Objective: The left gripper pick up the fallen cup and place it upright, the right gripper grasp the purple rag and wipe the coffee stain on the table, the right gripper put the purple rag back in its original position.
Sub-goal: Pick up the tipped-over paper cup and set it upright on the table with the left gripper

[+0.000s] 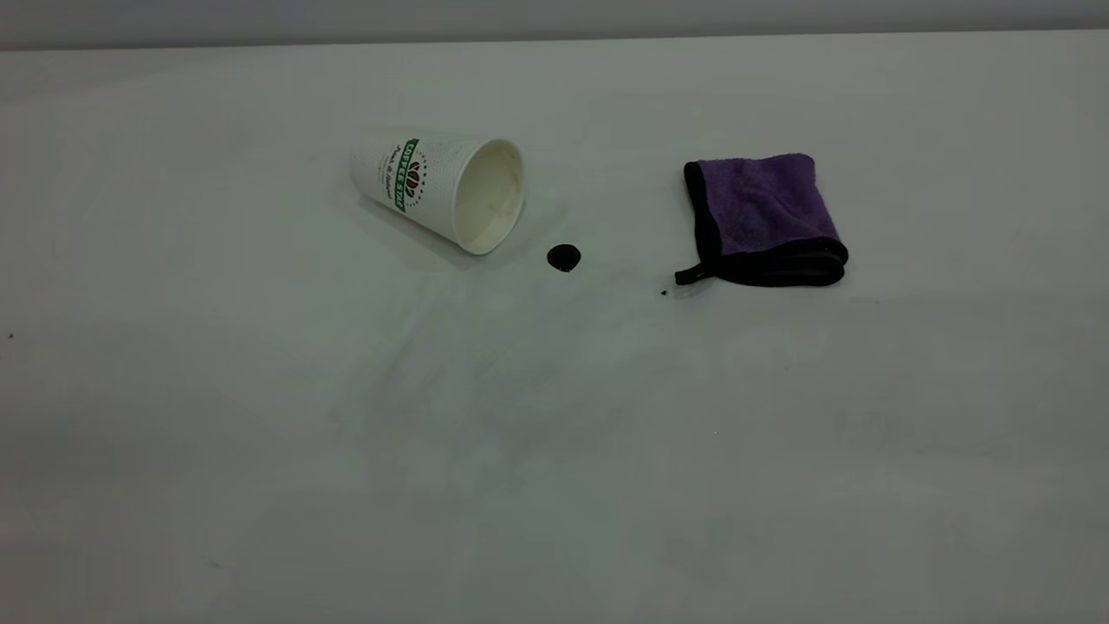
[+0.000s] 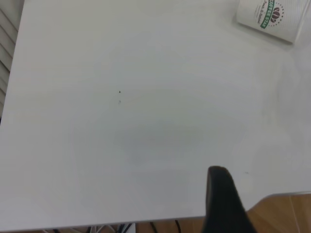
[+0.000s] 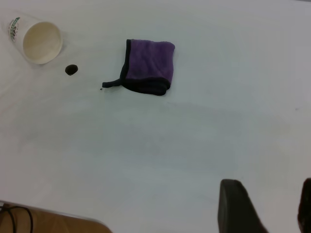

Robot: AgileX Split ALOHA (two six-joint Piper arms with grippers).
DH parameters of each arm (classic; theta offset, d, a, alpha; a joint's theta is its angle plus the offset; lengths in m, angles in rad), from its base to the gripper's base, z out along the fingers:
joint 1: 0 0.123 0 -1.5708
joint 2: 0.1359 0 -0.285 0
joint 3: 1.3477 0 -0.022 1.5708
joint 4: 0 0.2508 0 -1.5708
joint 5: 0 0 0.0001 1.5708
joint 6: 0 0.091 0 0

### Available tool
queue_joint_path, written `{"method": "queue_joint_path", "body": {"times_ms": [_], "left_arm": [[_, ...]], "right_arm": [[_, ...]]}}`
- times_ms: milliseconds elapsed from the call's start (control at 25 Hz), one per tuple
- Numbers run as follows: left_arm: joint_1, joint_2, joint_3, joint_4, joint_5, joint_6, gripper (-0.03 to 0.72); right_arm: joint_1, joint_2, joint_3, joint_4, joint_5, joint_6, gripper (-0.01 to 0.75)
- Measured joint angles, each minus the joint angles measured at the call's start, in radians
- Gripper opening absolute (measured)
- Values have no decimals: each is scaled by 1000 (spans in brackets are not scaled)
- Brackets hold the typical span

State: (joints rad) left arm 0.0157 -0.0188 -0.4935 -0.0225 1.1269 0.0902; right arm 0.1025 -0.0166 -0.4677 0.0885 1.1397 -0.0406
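The fallen cup (image 1: 437, 186) lies on its side on the white table (image 1: 554, 451), its open mouth facing the coffee stain (image 1: 563, 257), a small near-black blob just beside the rim. The purple rag (image 1: 767, 217) lies folded to the right of the stain. Neither gripper shows in the exterior view. In the right wrist view, my right gripper (image 3: 269, 194) is open and empty, far from the rag (image 3: 148, 65), the stain (image 3: 71, 70) and the cup (image 3: 35, 39). My left gripper (image 2: 221, 196) shows only as one black tip near the table's edge, far from the cup (image 2: 272, 17).
A tiny dark speck (image 1: 664, 293) sits near the rag's black loop tab (image 1: 693, 275). The table's edge and a wooden floor (image 2: 286, 213) show in the left wrist view. A black cable (image 3: 14, 216) hangs past the table's edge in the right wrist view.
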Motion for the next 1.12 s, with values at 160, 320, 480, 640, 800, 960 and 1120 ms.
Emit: {"method": "queue_joint_path", "body": {"times_ms": [160, 320, 480, 640, 800, 960, 1120], "left_arm": [[0, 0, 0, 0, 0, 0, 496], [0, 0, 0, 0, 0, 0, 496], [0, 0, 0, 0, 0, 0, 496], [0, 0, 0, 0, 0, 0, 496], [0, 0, 0, 0, -1, -1, 496], [0, 37, -26, 11, -16, 13, 514], [0, 202, -71, 23, -43, 24, 575]], "right_arm": [[0, 0, 0, 0, 0, 0, 349], [0, 0, 0, 0, 0, 0, 349], [0, 0, 0, 0, 0, 0, 349], [0, 0, 0, 0, 0, 0, 349], [0, 0, 0, 0, 0, 0, 349], [0, 0, 0, 0, 0, 0, 349], [0, 0, 0, 0, 0, 0, 349]]}}
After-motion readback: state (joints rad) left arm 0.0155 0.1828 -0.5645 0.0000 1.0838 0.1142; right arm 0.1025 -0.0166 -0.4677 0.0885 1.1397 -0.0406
